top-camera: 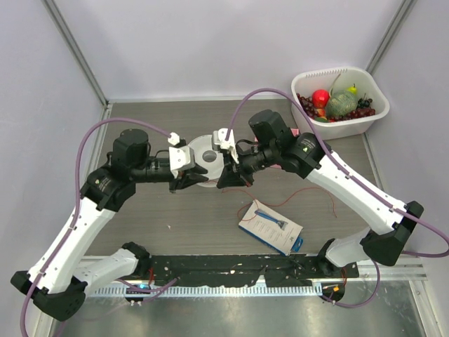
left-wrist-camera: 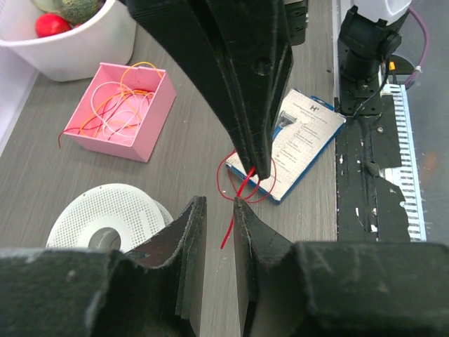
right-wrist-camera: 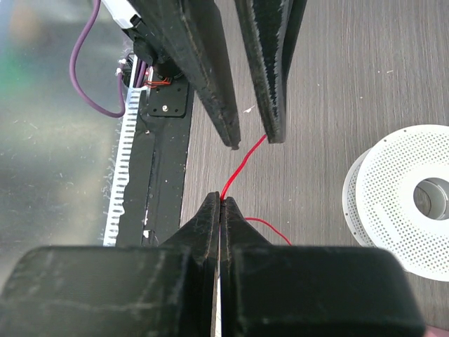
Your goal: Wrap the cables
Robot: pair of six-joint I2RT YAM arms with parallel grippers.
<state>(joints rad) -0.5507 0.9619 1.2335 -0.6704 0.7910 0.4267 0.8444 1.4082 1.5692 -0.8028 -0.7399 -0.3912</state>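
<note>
Top external view: the two arms meet over the middle of the grey wood-grain counter (top-camera: 182, 225), just in front of a white perforated plastic spool (top-camera: 203, 151). The very thin red-orange wire (top-camera: 298, 195) trails loosely across the counter from the right, past a blue-and-white card packet (top-camera: 270, 226), and up towards the jaw tips.

Right wrist view: the right arm's jaws are pressed fully together on the wire. It comes out at their tip and runs a short, nearly straight way up to the left arm's jaws. Those stand slightly apart with a clear gap; the wire's end reaches the tip of one of them and is not clamped.

Left wrist view: small loops of the wire hang around the right arm's jaws above the packet, and a free strand runs down into the gap between the left arm's jaws. Farther off, a pink square box (left-wrist-camera: 161, 123) holds more thin orange and pale wires, near a white plastic tub (left-wrist-camera: 84, 49) of fruit.
</note>
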